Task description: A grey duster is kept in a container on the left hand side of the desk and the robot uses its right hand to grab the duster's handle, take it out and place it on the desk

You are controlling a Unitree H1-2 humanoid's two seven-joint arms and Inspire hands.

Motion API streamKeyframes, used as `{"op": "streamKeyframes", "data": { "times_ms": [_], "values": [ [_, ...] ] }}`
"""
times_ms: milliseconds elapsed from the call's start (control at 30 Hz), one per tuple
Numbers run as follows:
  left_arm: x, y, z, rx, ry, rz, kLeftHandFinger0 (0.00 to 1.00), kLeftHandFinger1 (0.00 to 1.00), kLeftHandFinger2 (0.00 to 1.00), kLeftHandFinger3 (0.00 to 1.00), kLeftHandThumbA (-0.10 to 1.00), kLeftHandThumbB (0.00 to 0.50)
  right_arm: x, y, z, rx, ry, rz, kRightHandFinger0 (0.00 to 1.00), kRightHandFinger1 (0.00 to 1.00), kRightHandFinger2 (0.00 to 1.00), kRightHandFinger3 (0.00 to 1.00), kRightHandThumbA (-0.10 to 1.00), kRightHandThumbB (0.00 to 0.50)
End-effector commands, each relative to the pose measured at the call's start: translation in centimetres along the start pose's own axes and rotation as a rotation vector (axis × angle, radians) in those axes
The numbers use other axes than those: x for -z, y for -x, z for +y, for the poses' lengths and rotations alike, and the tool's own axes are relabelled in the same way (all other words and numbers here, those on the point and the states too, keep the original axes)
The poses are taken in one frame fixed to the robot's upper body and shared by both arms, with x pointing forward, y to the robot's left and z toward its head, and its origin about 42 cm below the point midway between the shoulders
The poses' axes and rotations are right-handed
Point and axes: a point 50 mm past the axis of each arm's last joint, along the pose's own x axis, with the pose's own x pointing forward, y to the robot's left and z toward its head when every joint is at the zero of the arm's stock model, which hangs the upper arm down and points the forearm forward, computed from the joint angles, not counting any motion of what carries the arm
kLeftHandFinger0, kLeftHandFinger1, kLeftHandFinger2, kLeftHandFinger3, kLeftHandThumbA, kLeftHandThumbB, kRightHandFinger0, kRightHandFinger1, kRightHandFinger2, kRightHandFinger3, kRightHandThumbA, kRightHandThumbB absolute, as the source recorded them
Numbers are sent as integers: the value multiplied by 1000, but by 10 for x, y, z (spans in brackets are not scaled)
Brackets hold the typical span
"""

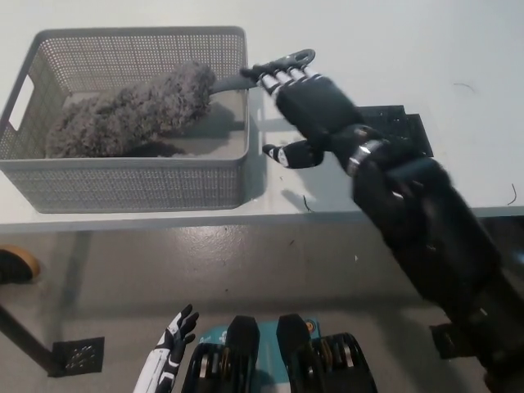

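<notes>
The fingers (282,78) of the right hand (315,106) are lying stretched out and slightly apart, holding nothing, with the thumb (286,153) standing well off below them – a wide gap. Their tips are overlapping the handle (300,57) in this view; whether they are touching it I cannot tell. The duster (123,115) is lying in the container (123,187), its long axis running from lower left to upper right. Its handle is sticking out over the right rim beneath the fingertips, and its fluffy head is resting away to the left. Of the 2 hands the right is far nearer – the left hand (169,345) is hanging low, below the desk (426,49) edge, fingers apart. Closing, I judge, calls for bringing the thumb up around the handle.
</notes>
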Motion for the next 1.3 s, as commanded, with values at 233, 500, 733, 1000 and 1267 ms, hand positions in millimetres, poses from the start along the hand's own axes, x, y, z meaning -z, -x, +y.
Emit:
{"op": "streamKeyframes", "data": {
  "times_ms": [233,500,733,1000,1267],
  "values": [
    [-16,-8,7,48,-41,-105,1000,1000,1000,1000,995,162,9,-68,-57,-69,347,359,1000,1000,1000,1000,781,500],
    [-15,-10,6,60,-37,-103,1000,1000,1000,1000,1000,157,-16,-59,-117,66,382,302,1000,1000,1000,1000,806,500],
    [-13,-6,8,72,-44,-95,1000,1000,1000,1000,1000,167,-48,-5,-123,41,353,195,1000,1000,1000,1000,853,500],
    [-11,-10,10,104,-68,-93,1000,1000,1000,1000,1000,176,-66,45,-125,81,356,81,1000,1000,1000,1000,936,500],
    [-7,2,4,116,-59,-68,1000,1000,1000,1000,1000,181,-32,6,-119,14,354,222,1000,1000,1000,1000,893,500]
  ]
}}
